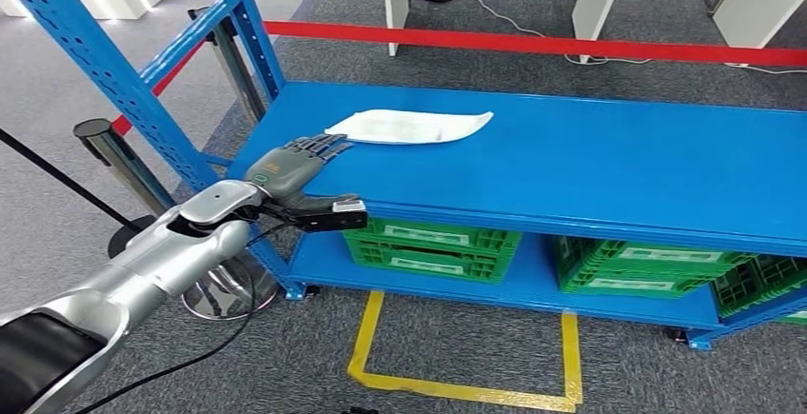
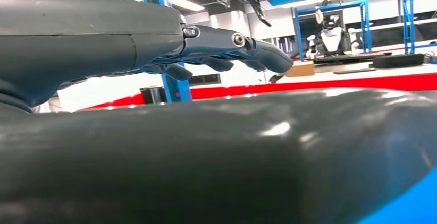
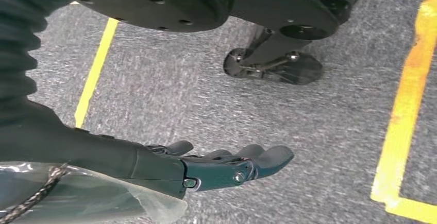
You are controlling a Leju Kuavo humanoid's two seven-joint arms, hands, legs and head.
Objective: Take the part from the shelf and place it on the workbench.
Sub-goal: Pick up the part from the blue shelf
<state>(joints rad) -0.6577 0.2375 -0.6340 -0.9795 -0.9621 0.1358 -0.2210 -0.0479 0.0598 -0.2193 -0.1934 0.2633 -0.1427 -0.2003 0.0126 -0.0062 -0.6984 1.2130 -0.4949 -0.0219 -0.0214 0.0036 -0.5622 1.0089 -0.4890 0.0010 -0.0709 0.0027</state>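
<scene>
The part (image 1: 409, 127) is a flat white bagged piece lying on the blue shelf top (image 1: 590, 167), toward its back left. My left hand (image 1: 295, 162) is stretched out flat over the shelf's left front corner, holding nothing. Its fingertips end right at the part's near left end, and I cannot tell whether they touch it. In the left wrist view the fingers (image 2: 227, 49) reach straight forward with nothing between them and the thumb. My right hand (image 3: 227, 165) hangs over the grey carpet, its fingers loosely extended and holding nothing.
Green crates (image 1: 433, 243) (image 1: 647, 266) sit on the lower shelf level. A blue shelf upright (image 1: 105, 71) rises at the left beside a chrome stanchion (image 1: 114, 152). A red barrier tape (image 1: 533, 45) runs behind the shelf. Yellow floor tape (image 1: 466, 385) marks a box in front.
</scene>
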